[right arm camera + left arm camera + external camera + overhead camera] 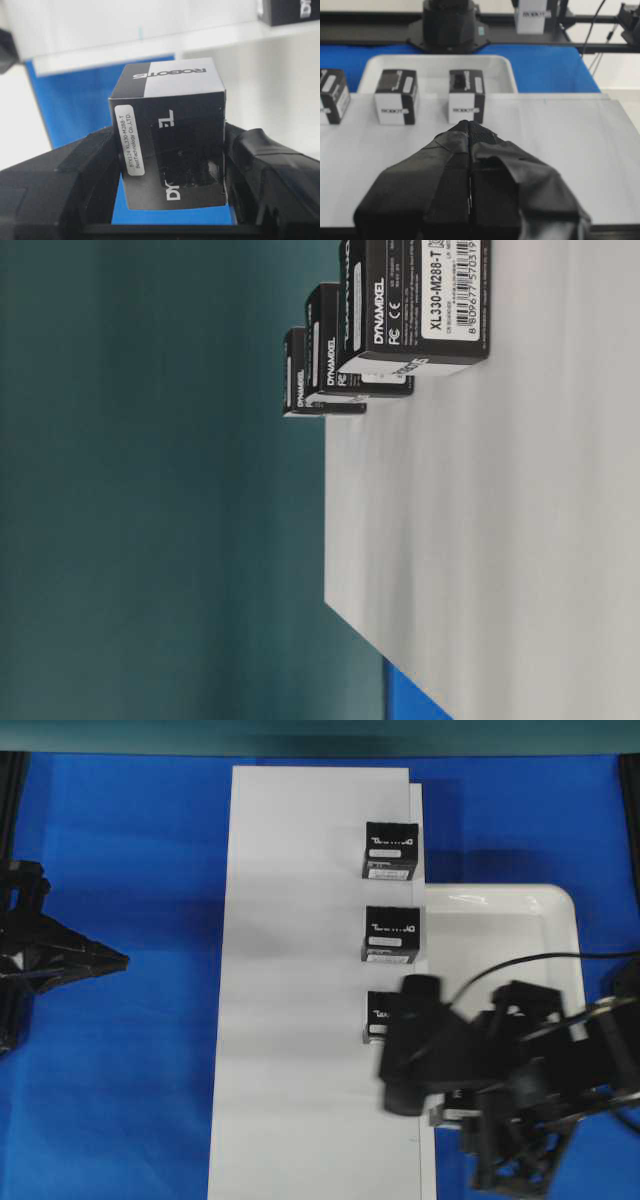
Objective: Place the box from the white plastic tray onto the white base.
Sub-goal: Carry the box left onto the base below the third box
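Box: I saw the box [167, 132] sitting between the right gripper's [170, 165] two black fingers [270, 170], clamped on both flanks.
Box position: in the overhead view it was mostly hidden under the right arm, at the near end of the white plastic tray [560, 935], beside the white base [300, 1000]; whether it touched the tray floor I could not tell.
Right gripper: closed on the box.
Left gripper [470, 125]: jaws pressed together, nothing between them, parked over the blue table [120, 1070], well apart from the base.
Writing on box: "ROBOTIS" on the white upper face; sticker [130, 140] read "BTX124 XL330-M288-T, BestTechnology Co.,LTD."; large white letters partly covered.
Writing on other boxes: I read "DYNAMIXEL" and "XL330-M288-T" on the nearest of the three lettered boxes [415, 305] from table level.
Base contents: three lettered boxes in a row along the tray-side edge.
Tray contents: visible part bare white.
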Tool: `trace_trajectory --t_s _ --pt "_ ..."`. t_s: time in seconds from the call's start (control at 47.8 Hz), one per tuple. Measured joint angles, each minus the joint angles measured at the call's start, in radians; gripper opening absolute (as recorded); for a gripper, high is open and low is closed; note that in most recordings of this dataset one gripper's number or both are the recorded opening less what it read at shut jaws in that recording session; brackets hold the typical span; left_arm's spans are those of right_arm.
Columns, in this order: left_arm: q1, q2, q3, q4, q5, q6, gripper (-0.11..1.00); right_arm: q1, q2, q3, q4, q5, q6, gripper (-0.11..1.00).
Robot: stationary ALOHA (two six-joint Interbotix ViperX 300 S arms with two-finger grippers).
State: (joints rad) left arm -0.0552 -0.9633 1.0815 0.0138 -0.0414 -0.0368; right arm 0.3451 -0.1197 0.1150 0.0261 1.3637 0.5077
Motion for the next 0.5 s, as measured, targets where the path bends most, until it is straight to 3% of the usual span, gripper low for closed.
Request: trace_trajectory --t_s 0.251,0.502 --pt "0.002 -0.003 0.0 0.0 0.025 -0.002 -0.07 -0.003 0.141 -0.064 -0.005 -0.005 -0.008 0.59" --pt "0.002 -0.014 -0.002 0.0 0.032 -0.002 -0.07 -0.008 0.206 -0.067 -0.006 -0.101 -0.008 0.59"
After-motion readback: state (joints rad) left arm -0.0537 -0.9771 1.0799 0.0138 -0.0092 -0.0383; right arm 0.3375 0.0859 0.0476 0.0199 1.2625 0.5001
